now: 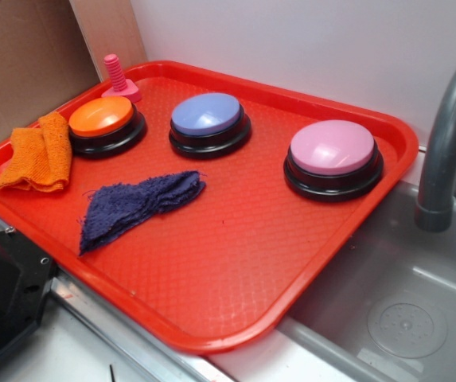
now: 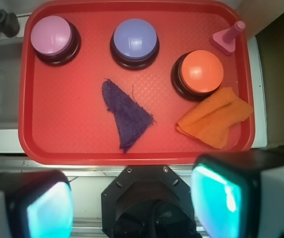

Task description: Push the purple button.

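Observation:
The purple button (image 1: 208,115) is a periwinkle dome on a black base, standing at the back middle of the red tray (image 1: 235,263). In the wrist view the purple button (image 2: 135,38) sits at the top centre, far ahead of my gripper (image 2: 132,203). My gripper is high above the tray's near edge, open and empty. Its two fingers (image 2: 47,210) with teal pads stand wide apart at the bottom corners. The gripper does not show in the exterior view.
A pink button (image 1: 333,147) stands right of the purple one and an orange button (image 1: 101,117) left of it. A dark blue cloth (image 1: 136,203), an orange cloth (image 1: 38,153) and a pink toy screw (image 1: 118,77) lie on the tray. A sink (image 1: 403,302) and faucet (image 1: 442,143) are at right.

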Controlling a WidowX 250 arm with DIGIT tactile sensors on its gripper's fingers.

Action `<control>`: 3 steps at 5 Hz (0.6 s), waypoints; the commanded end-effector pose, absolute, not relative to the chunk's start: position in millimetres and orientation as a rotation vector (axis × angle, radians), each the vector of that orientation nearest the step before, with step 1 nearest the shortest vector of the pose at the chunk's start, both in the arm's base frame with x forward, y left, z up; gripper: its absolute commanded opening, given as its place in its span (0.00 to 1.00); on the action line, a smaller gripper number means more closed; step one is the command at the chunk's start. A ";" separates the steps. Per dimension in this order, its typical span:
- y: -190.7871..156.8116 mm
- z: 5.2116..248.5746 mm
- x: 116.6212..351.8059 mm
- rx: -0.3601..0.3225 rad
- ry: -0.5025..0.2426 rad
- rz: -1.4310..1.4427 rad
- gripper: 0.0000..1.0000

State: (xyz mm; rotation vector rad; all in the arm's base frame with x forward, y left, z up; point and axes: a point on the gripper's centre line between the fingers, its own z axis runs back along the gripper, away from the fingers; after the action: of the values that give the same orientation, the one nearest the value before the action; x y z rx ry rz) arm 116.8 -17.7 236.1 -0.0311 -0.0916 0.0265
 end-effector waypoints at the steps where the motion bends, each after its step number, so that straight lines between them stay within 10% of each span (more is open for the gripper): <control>1: -17.7 236.1 116.8 -0.031 -0.092 0.026 1.00; 2: 22.7 207.2 166.8 -0.114 -0.142 0.018 1.00; 3: 39.2 182.6 212.5 0.037 -0.211 0.128 1.00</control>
State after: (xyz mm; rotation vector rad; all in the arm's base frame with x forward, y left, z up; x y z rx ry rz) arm 211.6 36.0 171.3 0.0241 -0.1765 0.1226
